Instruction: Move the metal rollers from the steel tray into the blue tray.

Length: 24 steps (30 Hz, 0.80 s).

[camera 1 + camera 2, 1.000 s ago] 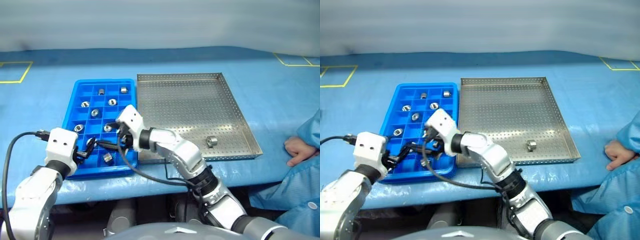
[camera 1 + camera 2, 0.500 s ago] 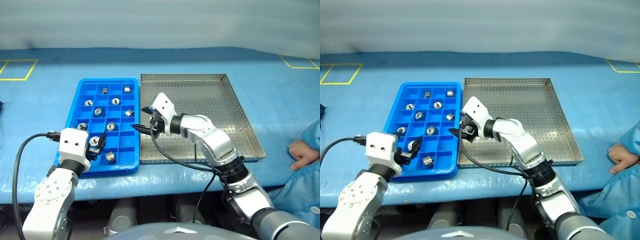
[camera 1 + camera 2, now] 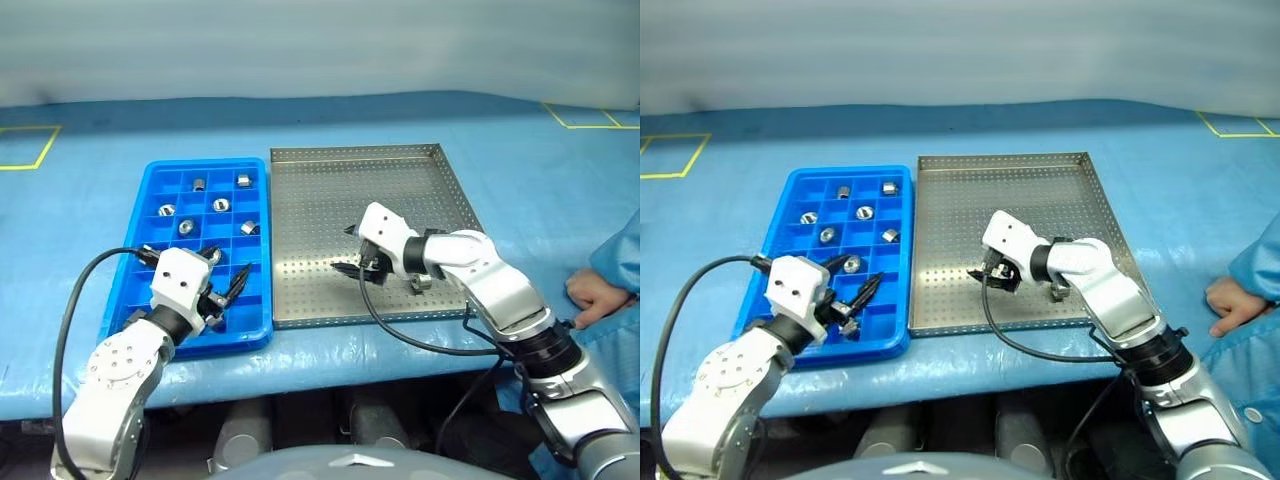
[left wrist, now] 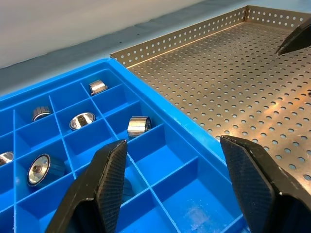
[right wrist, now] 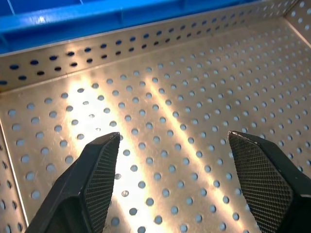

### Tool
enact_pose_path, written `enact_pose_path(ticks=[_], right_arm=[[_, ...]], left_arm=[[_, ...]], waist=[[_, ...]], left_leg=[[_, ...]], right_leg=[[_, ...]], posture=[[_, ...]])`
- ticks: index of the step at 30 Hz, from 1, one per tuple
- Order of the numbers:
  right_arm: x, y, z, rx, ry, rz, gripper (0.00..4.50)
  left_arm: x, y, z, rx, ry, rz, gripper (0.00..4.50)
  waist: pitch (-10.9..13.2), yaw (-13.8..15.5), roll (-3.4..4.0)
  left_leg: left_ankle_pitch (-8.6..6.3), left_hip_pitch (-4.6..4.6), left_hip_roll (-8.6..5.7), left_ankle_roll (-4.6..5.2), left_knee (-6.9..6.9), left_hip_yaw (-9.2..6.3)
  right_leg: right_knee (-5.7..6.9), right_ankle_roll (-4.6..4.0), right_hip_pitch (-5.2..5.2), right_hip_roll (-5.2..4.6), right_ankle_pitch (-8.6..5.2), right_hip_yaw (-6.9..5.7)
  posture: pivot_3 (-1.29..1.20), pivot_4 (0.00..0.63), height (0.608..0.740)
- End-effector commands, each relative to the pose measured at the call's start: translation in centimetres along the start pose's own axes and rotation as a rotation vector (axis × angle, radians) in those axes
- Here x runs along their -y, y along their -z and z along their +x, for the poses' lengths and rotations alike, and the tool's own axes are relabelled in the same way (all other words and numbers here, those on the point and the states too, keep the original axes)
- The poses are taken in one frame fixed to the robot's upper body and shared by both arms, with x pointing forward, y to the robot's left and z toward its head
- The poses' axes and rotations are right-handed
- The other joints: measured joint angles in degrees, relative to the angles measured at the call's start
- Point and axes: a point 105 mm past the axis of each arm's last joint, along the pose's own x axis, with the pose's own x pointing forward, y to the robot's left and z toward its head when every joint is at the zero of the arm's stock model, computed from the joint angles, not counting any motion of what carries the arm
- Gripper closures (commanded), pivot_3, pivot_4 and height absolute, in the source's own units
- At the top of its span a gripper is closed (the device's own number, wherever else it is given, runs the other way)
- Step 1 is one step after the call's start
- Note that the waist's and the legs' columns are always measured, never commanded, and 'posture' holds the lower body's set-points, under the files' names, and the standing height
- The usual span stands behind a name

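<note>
— What finish do you see on the steel tray (image 3: 400,190)?

— I see dull grey perforated metal with bright glare streaks. The metal rollers (image 4: 139,125) are polished and mirror-shiny. The blue tray (image 3: 150,290) looks like smooth, slightly glossy plastic.

— And the claw fingers (image 5: 99,177)?

— Matt black, with a fine cross-hatched grip texture.

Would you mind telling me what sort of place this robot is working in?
Probably a factory or lab parts-sorting bench: a table under blue sheeting with yellow floor-style markings, a perforated steel tray, a gridded blue tray of metal rollers.
</note>
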Motion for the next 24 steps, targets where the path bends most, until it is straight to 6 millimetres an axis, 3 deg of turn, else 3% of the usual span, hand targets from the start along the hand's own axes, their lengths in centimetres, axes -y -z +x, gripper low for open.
enact_pose_path(ticks=[1, 7, 15, 24], right_arm=[[1.1, 1.7, -1.4, -0.130, 0.087, -0.109, 0.75], [1.8, 3.9, -3.4, -0.262, 0.160, -0.137, 0.75], [1.3, 5.6, -5.1, -0.341, 0.143, -0.136, 0.75], [1.9, 7.8, -5.6, -0.418, 0.154, -0.115, 0.75]], left_arm=[[0.8, -0.6, 0.1, 0.030, 0.023, 0.007, 1.17], [0.7, 0.6, -0.3, -0.019, 0.001, -0.006, 1.17], [0.1, 0.9, 0.1, -0.038, -0.014, 0.008, 1.17], [0.1, 0.8, 0.3, -0.038, -0.005, 0.015, 1.17]], waist=[[0.00, 0.00, -0.01], [0.02, -0.63, -0.02], [0.03, -0.85, -0.01], [0.04, -0.96, -0.03]], left_leg=[[0.00, -0.01, -0.03, 0.00, -0.01, 0.00], [-0.02, 0.01, 0.00, 0.04, -0.01, 0.06], [-0.02, 0.04, -0.01, 0.04, 0.12, 0.08], [-0.02, 0.04, -0.01, 0.04, 0.12, 0.15]], right_leg=[[-0.02, 0.01, 0.00, -0.02, 0.01, 0.02], [-0.03, 0.04, -0.02, 0.00, 0.01, 0.08], [0.01, 0.07, 0.02, 0.01, 0.02, 0.09], [0.01, 0.10, 0.01, 0.01, 0.04, 0.14]], posture=[[0.05, 0.150, 0.740], [0.05, 0.150, 0.740], [0.02, 0.150, 0.740], [0.01, 0.150, 0.740]])
